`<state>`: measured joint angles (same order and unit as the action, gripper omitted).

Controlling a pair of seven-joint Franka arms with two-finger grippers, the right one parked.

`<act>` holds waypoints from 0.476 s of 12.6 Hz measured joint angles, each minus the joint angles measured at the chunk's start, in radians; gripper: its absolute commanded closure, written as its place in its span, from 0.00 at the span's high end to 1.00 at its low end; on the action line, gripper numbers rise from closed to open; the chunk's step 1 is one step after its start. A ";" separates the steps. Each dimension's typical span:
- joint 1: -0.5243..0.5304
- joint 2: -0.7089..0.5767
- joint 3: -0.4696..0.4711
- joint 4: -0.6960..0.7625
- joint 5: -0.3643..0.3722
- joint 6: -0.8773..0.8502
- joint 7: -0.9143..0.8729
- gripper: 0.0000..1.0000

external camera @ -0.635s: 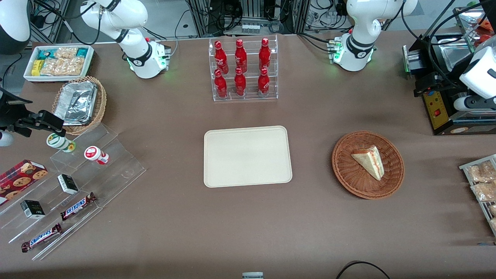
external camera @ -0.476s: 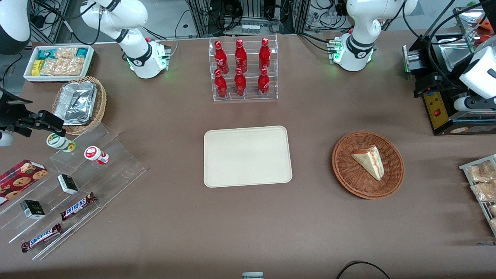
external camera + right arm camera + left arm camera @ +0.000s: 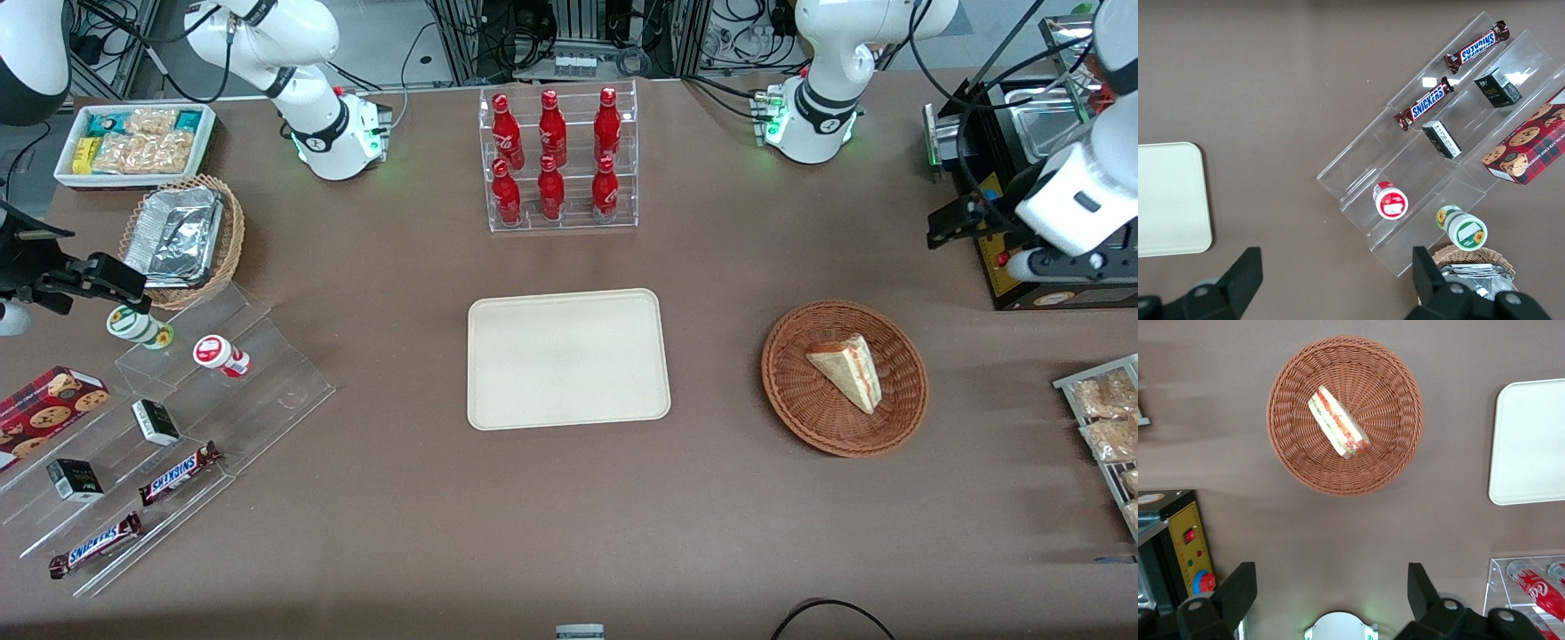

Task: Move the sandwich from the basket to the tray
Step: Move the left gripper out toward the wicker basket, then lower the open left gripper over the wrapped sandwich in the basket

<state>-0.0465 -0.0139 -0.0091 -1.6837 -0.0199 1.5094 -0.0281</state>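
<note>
Front view: the sandwich (image 3: 846,370) lies in the basket (image 3: 800,398), about in the middle, with bare wicker showing around the rest of it. The tray (image 3: 567,357) sits mid-table, well apart from the basket, and a strip of bare table runs between them. The rack of red bottles (image 3: 558,158) stands farther from the camera than the tray, with a gap between. The gripper (image 3: 949,228) hangs above the table near a black box (image 3: 1022,276), farther from the camera than the basket and not over it; here it shows only as a dark shape, and the arm's white body is cut off at the frame edge.

Left wrist view: the jaws are spread wide, one finger (image 3: 1237,592) and the other (image 3: 1421,588) well apart with nothing between them. The basket (image 3: 1338,477) and sandwich (image 3: 1337,421) show whole; the tray (image 3: 1525,440) and bottles (image 3: 1535,590) are cut off at the edge.

Right wrist view: only one edge of the tray (image 3: 1170,199), with two corners, is in view, beside clear stepped shelves (image 3: 1431,153) holding snack bars.
</note>
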 measured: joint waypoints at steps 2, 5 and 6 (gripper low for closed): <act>0.000 0.001 0.000 -0.071 0.000 0.074 0.001 1.00; 0.000 0.003 0.000 -0.193 0.001 0.230 0.001 1.00; 0.000 0.004 0.001 -0.241 0.002 0.295 0.001 1.00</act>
<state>-0.0462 -0.0103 -0.0086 -1.9251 -0.0182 1.8045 -0.0274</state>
